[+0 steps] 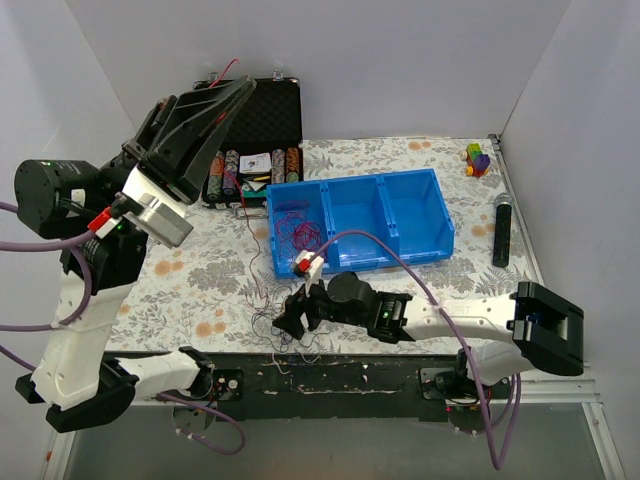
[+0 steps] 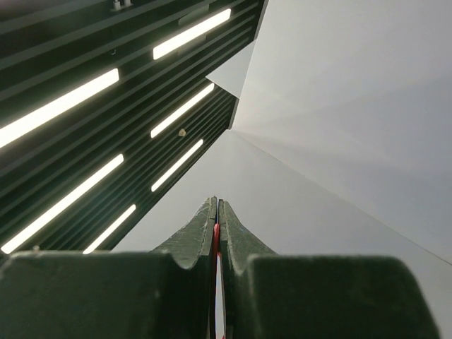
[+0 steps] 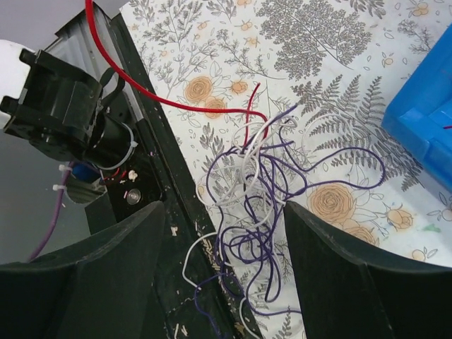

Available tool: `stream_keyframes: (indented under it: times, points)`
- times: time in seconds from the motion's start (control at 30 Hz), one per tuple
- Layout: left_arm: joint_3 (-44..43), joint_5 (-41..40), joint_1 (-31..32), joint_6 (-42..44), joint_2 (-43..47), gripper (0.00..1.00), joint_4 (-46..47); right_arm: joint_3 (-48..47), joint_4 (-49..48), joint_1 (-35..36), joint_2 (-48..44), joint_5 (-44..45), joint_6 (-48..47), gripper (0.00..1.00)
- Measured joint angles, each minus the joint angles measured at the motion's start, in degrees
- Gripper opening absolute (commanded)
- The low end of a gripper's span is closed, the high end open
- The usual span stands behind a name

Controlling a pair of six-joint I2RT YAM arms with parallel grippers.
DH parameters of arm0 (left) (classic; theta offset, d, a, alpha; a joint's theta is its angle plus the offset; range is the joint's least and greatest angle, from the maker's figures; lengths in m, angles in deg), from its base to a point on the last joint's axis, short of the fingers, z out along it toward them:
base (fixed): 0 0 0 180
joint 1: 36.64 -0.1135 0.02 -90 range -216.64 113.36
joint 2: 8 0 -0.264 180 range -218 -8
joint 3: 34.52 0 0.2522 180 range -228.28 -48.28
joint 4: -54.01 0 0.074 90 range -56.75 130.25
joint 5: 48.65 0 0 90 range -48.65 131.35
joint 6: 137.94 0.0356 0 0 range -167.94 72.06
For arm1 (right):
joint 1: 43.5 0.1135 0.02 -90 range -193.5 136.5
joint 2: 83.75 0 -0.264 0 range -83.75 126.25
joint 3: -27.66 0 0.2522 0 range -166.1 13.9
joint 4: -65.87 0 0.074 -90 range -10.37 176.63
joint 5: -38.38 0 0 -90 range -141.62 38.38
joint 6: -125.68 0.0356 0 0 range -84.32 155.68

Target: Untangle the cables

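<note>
- The right gripper (image 1: 288, 315) (image 3: 226, 282) is at lower centre of the top view, low over the near edge of the table (image 1: 200, 290) (image 3: 339, 42). Its jaws stand wide apart and hold nothing.
- In the right wrist view its two fingers (image 3: 106, 275) fill the lower left and lower right corners. The cables (image 3: 261, 191) (image 1: 275, 335) lie in the gap between and just beyond them.
- The cables are a loose knot of purple and white strands on the flowered cloth. Some loops spill over the table's dark front edge at lower centre of that view.
- The frames do not show whether the fingers touch any strand.
- The left gripper (image 1: 243, 88) (image 2: 217, 205) is at upper left of the top view, raised high and pointing up and back, well apart from the knot.
- Its jaws are pressed together on the red cable (image 2: 215, 240) (image 1: 228, 68), a short end of which sticks out past the tips.
- In the right wrist view the red cable (image 3: 141, 88) runs from the upper left of the frame down into the top of the knot.
- A blue bin (image 1: 420, 178) (image 3: 424, 120) with three compartments sits just behind the right gripper. A smaller bunch (image 1: 300, 232) of purple and red strands lies in its left compartment.
- An open black case (image 1: 270, 110) stands at the back, upper centre.
- Toy blocks (image 1: 477, 158) and a black cylinder (image 1: 502, 230) sit at the right edge.
</note>
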Motion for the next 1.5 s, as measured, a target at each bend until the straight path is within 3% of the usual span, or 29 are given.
stream_keyframes:
  times: [0.17,0.27,0.4,0.57,0.77,0.87,1.13,1.3,1.5]
  points:
    - [-2.1,0.0,0.0,0.0,-0.1,0.00,-0.3,-2.8,-1.2,0.0,4.5,-0.6,-0.3,0.69]
    - [-3.3,0.0,0.0,-0.2,-0.1,0.00,-0.3,-4.0,-2.8,0.0,6.5,-0.6,-0.4,0.53]
    - [-3.8,0.0,0.0,-0.1,0.1,0.00,-0.4,-4.4,-4.0,0.0,8.7,-0.3,-0.3,0.19]
    - [-3.8,-0.5,0.0,1.3,0.3,0.00,-1.0,-3.3,-4.1,0.0,8.3,0.3,0.2,0.01]
    - [-3.8,-4.8,0.0,10.9,-0.4,0.00,1.6,6.7,-2.7,0.0,0.4,2.8,1.8,0.01]
    - [-8.0,-8.0,0.0,15.4,-3.0,0.00,3.2,12.3,0.3,0.0,-4.6,6.3,3.9,0.01]
    - [-16.7,-12.4,0.0,27.6,-8.8,0.00,4.6,22.5,14.7,0.0,-18.3,17.4,13.5,0.01]
    - [-20.0,-12.0,0.0,32.1,-11.8,0.00,5.9,23.2,22.1,0.0,-21.7,21.6,18.2,0.01]
    - [-8.5,-10.2,0.0,31.3,-7.1,0.00,4.6,23.2,24.9,0.0,-23.5,23.6,19.5,0.01]
